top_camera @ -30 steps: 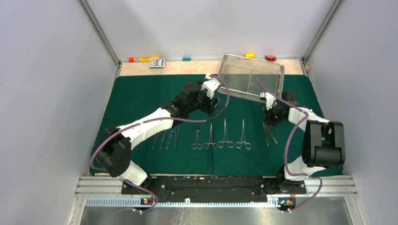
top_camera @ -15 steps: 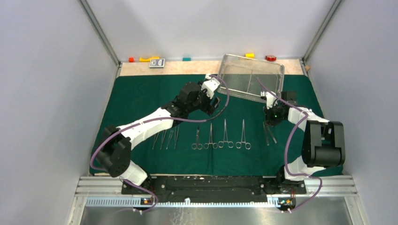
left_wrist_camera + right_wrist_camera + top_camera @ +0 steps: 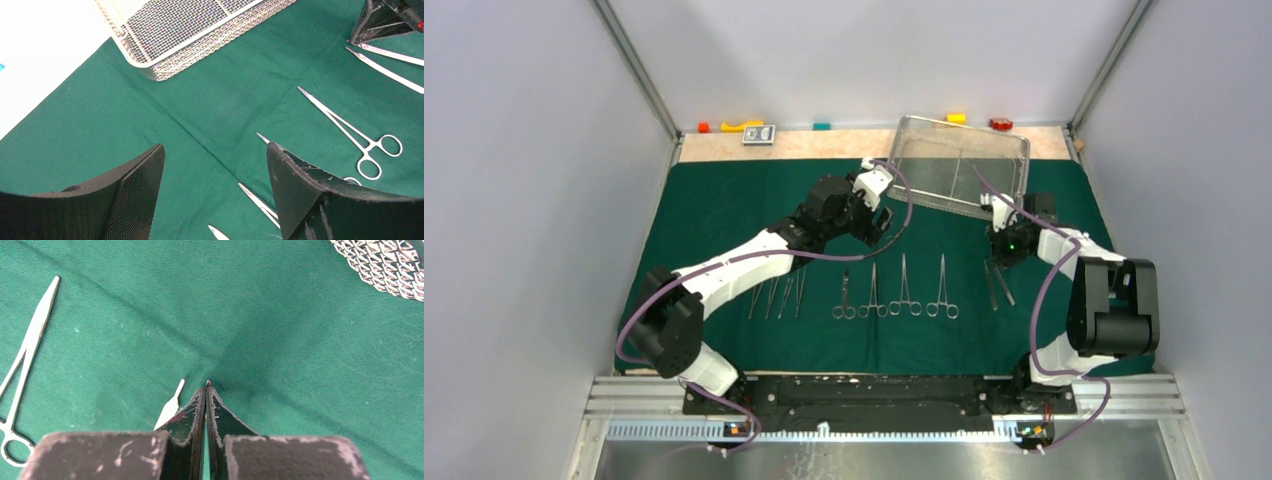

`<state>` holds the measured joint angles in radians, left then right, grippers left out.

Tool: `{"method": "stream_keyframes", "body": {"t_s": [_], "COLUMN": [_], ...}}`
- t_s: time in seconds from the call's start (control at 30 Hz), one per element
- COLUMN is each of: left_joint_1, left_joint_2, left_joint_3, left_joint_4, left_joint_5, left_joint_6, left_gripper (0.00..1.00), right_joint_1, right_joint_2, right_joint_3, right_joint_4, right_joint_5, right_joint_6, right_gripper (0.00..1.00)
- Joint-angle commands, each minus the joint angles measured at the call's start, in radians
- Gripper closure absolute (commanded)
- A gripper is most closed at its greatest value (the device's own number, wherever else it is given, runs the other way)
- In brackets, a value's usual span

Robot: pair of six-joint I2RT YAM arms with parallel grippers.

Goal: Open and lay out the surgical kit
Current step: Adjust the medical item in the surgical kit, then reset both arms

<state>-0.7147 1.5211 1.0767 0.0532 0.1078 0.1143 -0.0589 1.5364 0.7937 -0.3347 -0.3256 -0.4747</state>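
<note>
Four ring-handled clamps (image 3: pixel 905 288): side by side on green cloth (image 3: pixel 100 125)
Left gripper (image 3: pixel 215 150): spread wide, empty, over cloth
Right gripper (image 3: pixel 206 387): closed, down at cloth
Wire-mesh tray (image 3: pixel 215 42): straddling cloth's far edge, right side

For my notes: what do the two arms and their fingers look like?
The left arm and right arm have white links, black joints and a purple cable looped alongside. The left fingers are black wedges with a mesh-textured inner pad; the right fingers are black, scuffed and taper to thin tips. A green light glows on the right wrist.
</note>
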Motion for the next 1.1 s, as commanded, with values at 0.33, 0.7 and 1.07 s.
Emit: {"method": "stream_keyframes", "body": {"t_s": [0.33,0.7,1.07], "left_joint_1": [0.006,0.041,0.249], "left_joint_2": [-0.021,-0.067,-0.292], "left_joint_3": [-0.004,-0.034,-0.232], "left_joint_4": [0.048,0.054,0.143], "left_joint_5": [0.003,-0.026,-0.030], "left_joint_6": [0.002,0.022,0.024], "left_gripper": [0.20,0.17,0.01], "right_joint_1": [-0.008,-0.038,-0.038], "right_joint_2": [-0.077,-0.200,-0.337], "right_joint_3": [0.054,0.116,0.316], "right_joint_4": [-0.036,-0.094,-0.167], "right_joint_5": [-0.006,-0.088,-0.125], "right_joint_6": [0.027,0.063,0.175], "right_gripper": [1.00,0.82,0.15]}}
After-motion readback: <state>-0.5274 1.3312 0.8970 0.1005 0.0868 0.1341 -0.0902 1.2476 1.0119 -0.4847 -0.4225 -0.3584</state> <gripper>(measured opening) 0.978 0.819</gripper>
